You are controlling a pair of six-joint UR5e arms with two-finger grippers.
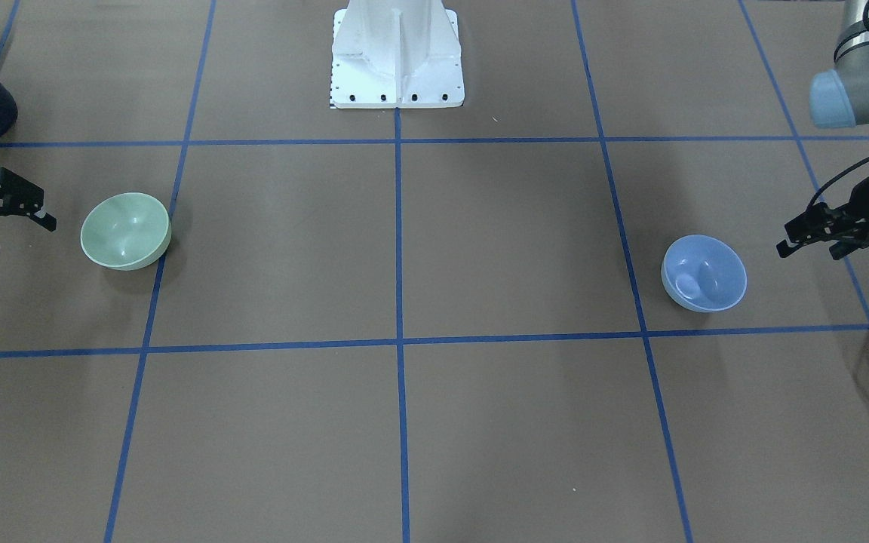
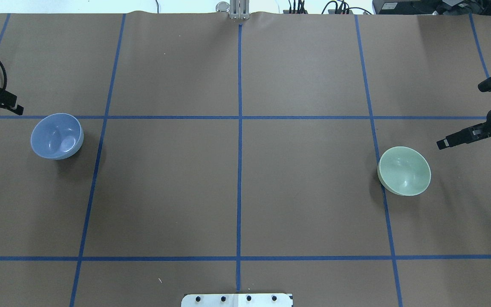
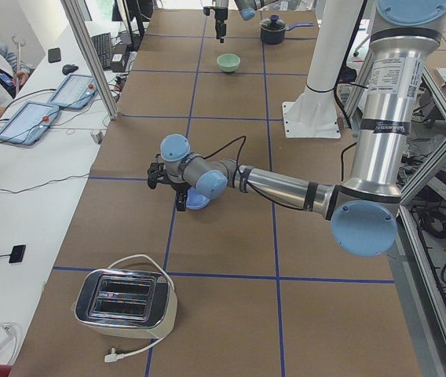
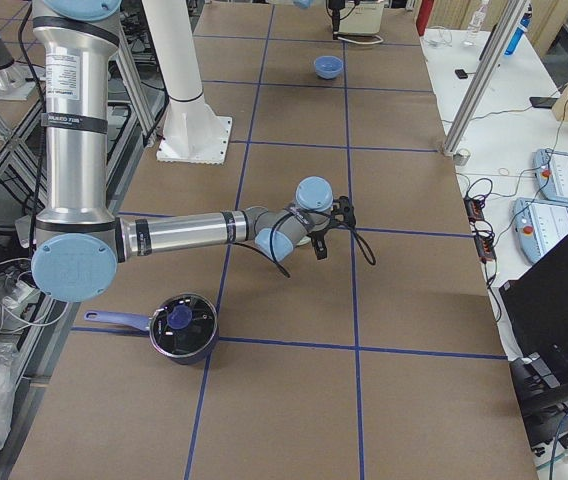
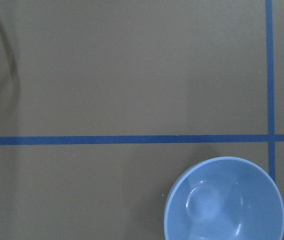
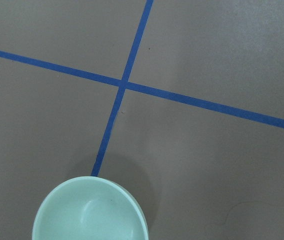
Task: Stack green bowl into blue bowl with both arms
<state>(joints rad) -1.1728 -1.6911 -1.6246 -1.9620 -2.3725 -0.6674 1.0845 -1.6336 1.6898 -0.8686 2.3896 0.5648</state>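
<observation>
Exterior left and right both show toaster (image 3: 125, 302) near blue bowl (image 3: 199, 203).

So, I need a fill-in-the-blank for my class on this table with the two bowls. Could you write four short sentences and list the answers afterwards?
1. The green bowl sits on the robot's ____ side.
2. The blue bowl sits on the robot's ____ side.
3. Neither bowl holds anything: both are ____.
4. The right gripper has its jaws ____ and grips nothing.

Missing words: right; left; empty; open.
</observation>
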